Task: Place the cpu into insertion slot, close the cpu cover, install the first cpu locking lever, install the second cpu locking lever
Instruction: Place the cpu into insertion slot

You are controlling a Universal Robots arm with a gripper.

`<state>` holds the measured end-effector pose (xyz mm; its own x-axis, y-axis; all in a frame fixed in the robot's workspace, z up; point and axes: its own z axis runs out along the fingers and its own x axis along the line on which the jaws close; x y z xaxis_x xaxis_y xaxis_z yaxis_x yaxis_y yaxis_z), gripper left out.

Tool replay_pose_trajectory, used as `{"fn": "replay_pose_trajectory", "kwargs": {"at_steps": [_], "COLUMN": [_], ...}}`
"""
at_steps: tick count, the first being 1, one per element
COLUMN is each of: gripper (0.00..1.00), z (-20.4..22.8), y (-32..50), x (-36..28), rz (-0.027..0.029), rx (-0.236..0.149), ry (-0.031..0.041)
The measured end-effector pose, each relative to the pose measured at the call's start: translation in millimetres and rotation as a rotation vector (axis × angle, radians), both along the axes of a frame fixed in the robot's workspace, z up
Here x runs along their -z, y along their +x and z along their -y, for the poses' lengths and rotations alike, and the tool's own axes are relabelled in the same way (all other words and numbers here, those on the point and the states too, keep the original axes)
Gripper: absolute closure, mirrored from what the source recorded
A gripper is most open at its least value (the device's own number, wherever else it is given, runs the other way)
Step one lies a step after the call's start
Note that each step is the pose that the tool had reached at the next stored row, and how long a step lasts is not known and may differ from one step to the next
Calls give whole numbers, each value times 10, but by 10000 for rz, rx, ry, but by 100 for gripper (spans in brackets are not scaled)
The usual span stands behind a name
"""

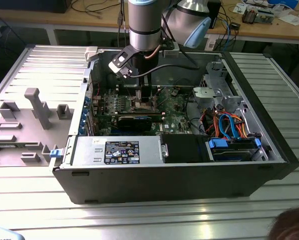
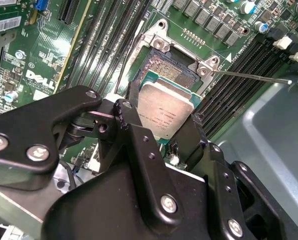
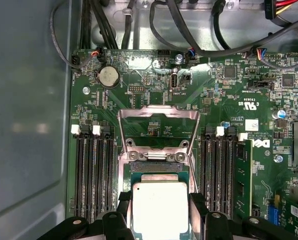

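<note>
Cpu, flat silvery square, green-edged, clamped between black jaws, over open insertion slot

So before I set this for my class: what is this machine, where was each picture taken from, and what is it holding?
It is one robot arm reaching down into an opened computer case that lies on a metal table. The exterior view looks on from off the arm. Both wrist views come from cameras riding near its wrist, looking at the green motherboard. Its gripper is closed on the cpu, a small silvery square, held over the insertion slot, whose pins partly show. The cpu cover stands open.
</note>
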<state>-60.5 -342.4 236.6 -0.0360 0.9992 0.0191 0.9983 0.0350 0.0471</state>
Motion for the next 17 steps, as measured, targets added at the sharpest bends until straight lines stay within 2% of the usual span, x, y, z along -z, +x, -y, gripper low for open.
{"fn": "replay_pose_trajectory", "kwargs": {"at_steps": [17], "gripper": [46], "z": [0], "y": [-1], "x": [53], "rz": [0], "rx": [0], "ry": [1]}}
